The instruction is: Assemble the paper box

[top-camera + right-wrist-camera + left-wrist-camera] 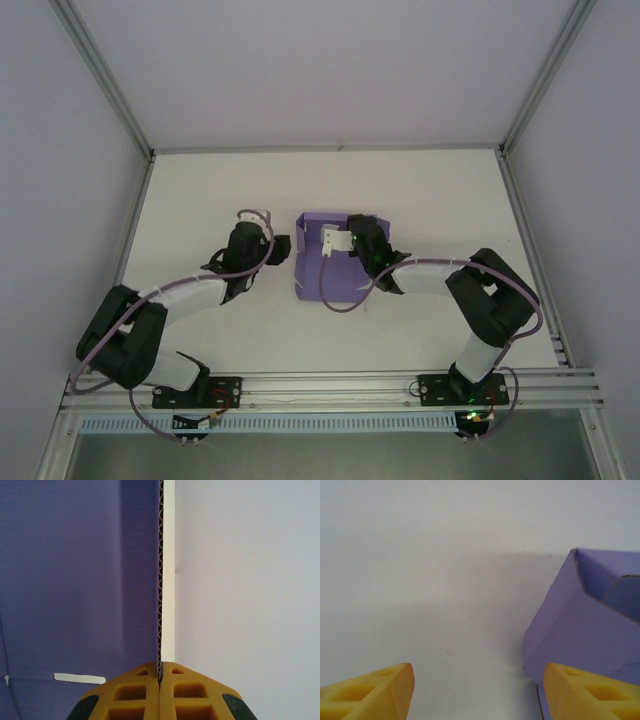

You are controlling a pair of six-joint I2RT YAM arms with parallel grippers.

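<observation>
Sitting near the middle of the white table [200, 200], the paper box [312, 262] is partly folded with walls raised. The right gripper [160, 674] is clenched on the thin edge of one wall. The left gripper [477, 682] stands spread apart just beside the box's left corner, grasping nothing

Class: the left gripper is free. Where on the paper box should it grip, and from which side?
Probably the raised left wall of the paper box, pinched across its thin top edge from the left, where the open left gripper sits. The right gripper clamps a wall edge this way.
</observation>
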